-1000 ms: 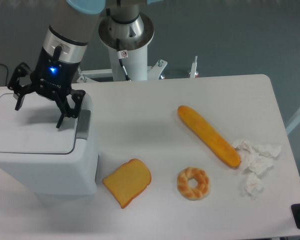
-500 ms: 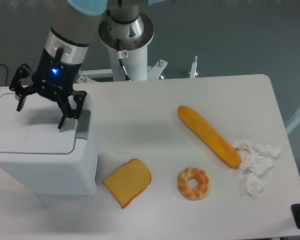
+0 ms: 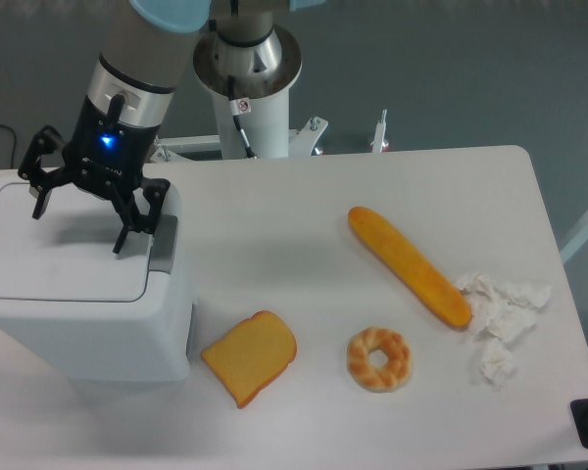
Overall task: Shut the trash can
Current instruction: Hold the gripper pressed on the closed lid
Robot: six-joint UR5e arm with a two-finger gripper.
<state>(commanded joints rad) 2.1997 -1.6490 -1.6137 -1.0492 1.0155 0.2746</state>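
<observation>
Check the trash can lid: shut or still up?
Shut. The lid lies flat on the trash can, no gap showing along its visible edges. The hand hovers open above it, holding nothing.

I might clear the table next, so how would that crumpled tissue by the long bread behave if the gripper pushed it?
The crumpled tissue looks thin and loosely wadded, so it would probably slide easily and deform rather than resist. It lies in separate-looking clumps, so a push may scatter them. It touches the long bread, which might get nudged.

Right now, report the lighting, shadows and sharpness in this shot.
Fixed camera: even, soft light; the open black hand casts a faint shadow on the boxy white plastic trash can's flat lid; the long yellow baguette is sharp; no glare or blur.
</observation>
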